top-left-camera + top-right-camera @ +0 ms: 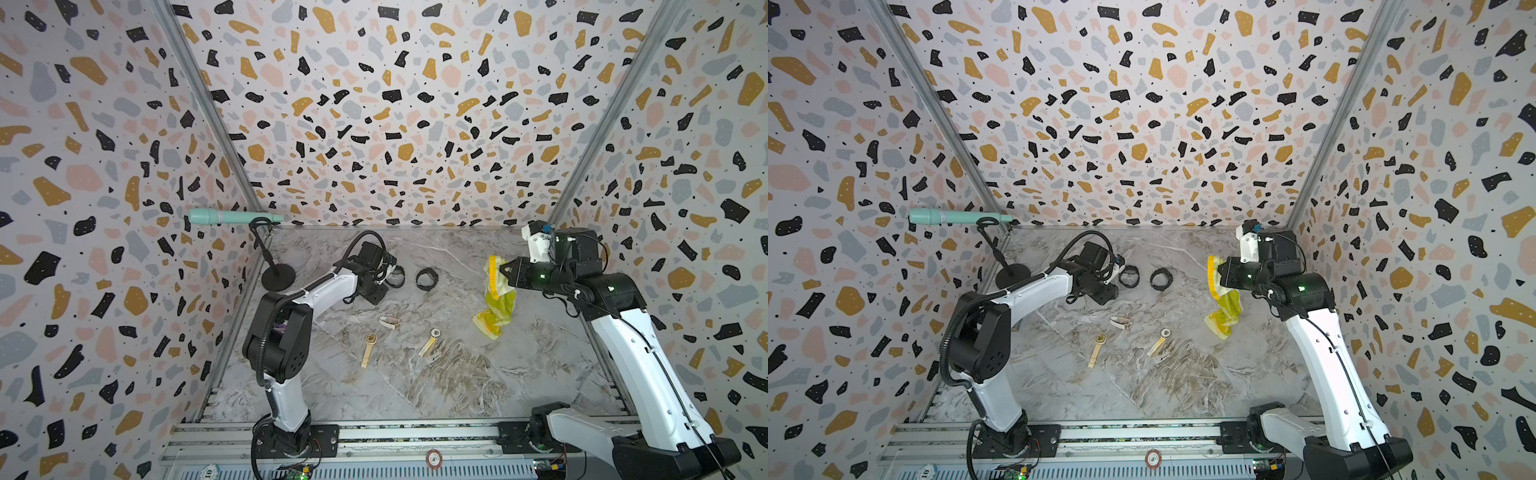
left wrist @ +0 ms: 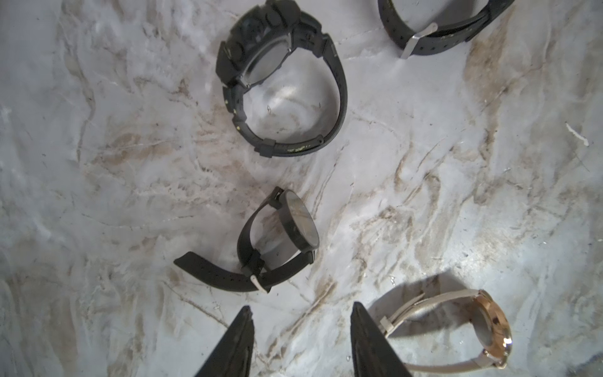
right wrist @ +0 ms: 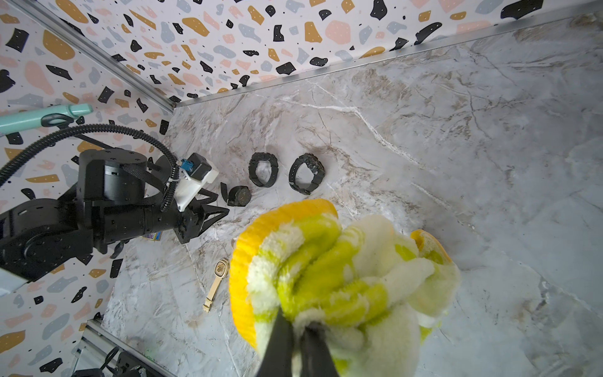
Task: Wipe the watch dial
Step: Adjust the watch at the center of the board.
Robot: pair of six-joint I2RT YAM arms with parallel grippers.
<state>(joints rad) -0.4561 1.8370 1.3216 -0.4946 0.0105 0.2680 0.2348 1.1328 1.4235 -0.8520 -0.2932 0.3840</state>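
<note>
Several watches lie on the marble table (image 1: pixel 415 386). In the left wrist view a small black watch (image 2: pixel 280 238) lies on its side just ahead of my left gripper (image 2: pixel 301 313), which is open with only bare table between its fingers. A chunky black watch (image 2: pixel 280 85) lies beyond it, and a beige-strapped watch (image 2: pixel 456 329) sits beside one finger. In both top views my left gripper (image 1: pixel 376 296) (image 1: pixel 1100 293) hangs low near two black watches (image 1: pixel 427 279) (image 1: pixel 1160 279). My right gripper (image 1: pixel 505 270) (image 3: pixel 297 326) is raised and shut on a yellow, green and white cloth (image 1: pixel 496 303) (image 3: pixel 342 267).
Two gold watches (image 1: pixel 368 349) (image 1: pixel 430 340) and the beige watch (image 1: pixel 390 322) lie mid-table. A teal microphone (image 1: pixel 232 217) on a black stand (image 1: pixel 277 277) occupies the back left corner. Patterned walls close three sides.
</note>
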